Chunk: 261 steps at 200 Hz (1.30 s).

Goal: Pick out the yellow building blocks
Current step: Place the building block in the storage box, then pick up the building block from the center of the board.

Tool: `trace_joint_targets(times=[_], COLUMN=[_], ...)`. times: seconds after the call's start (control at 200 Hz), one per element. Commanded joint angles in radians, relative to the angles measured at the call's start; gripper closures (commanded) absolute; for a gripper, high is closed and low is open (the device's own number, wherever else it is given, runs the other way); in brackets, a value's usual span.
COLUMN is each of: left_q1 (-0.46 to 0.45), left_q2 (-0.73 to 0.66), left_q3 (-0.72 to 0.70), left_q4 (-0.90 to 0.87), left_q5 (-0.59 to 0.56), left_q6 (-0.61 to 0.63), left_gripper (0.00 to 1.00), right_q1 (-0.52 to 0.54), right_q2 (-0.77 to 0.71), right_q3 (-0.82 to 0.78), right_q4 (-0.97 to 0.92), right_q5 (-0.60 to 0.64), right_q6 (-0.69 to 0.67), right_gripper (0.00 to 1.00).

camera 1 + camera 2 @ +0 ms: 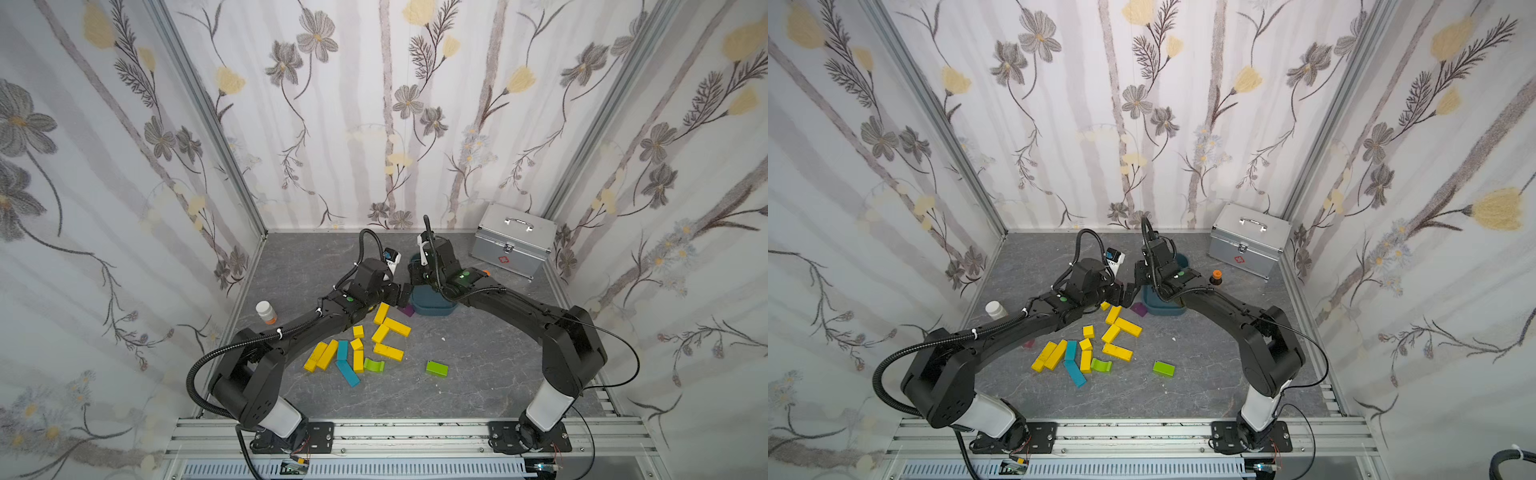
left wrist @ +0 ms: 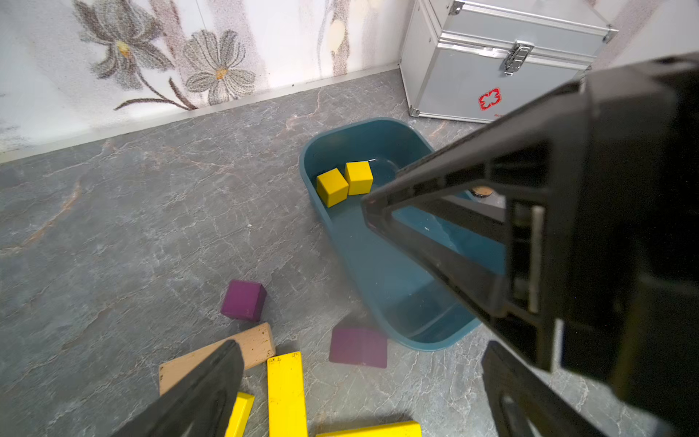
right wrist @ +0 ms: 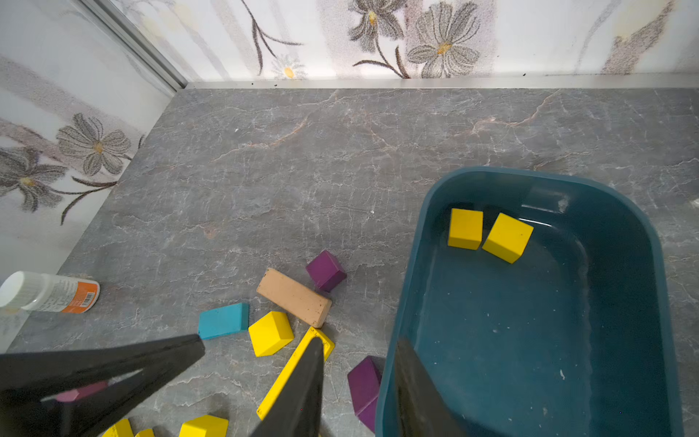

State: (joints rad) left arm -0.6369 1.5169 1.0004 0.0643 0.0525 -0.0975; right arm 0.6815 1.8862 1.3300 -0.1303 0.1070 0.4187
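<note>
At the teal tub's (image 3: 416, 246) rim beside the block pile, the right gripper (image 3: 359, 346) hangs with jaws narrowly apart and empty. Just beside it, the left gripper (image 2: 361, 344) is spread wide above the purple blocks (image 2: 244, 300), holding nothing. Marks: a red cross emblem (image 2: 490, 99) on the silver case (image 2: 472, 72), an orange barcode label on the white bottle (image 3: 49, 293), print on both too small to read. Grey marbled tabletop (image 3: 302, 170), floral-papered walls (image 1: 374, 104). The tub holds two yellow building blocks (image 3: 465, 229), and the loose yellow blocks (image 1: 380, 333) lie scattered between the arms.
</note>
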Motion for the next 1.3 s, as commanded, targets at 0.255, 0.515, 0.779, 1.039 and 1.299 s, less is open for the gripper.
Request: trace_joint_targets(times=[0.255,0.515,0.779,1.039,1.299], left_q1=[0.017,0.034,0.087,0.196,0.302], left_q2=[-0.217,-0.393,-0.478,-0.433,-0.349], left_q3=[-0.174,-0.288,-0.344,-0.355,-0.327], left_q4=[-0.062,-0.155,-0.228,-0.193,-0.162], left_q5=[-0.066,-0.078,-0.044,0.055,0.17], left_q6=[-0.067,-0.112,-0.128,-0.159,-0.204], left_gripper=[0.0,0.0,0.0,0.0,0.0], right_q1=[0.057,0.11,0.142,0.142,0.144], right_q2=[-0.008,0.09,0.202,0.31,0.399], right_q3=[-0.019,0.065,0.163,0.248,0.332], right_q4=[0.073,0.082,0.093,0.068,0.01], right_q5=[-0.06,-0.082,-0.102,-0.112,-0.129], right_q6=[0.005,0.011,0.03,0.03,0.014], right_gripper=[0.65,0.63,0.62,0.6,0.59])
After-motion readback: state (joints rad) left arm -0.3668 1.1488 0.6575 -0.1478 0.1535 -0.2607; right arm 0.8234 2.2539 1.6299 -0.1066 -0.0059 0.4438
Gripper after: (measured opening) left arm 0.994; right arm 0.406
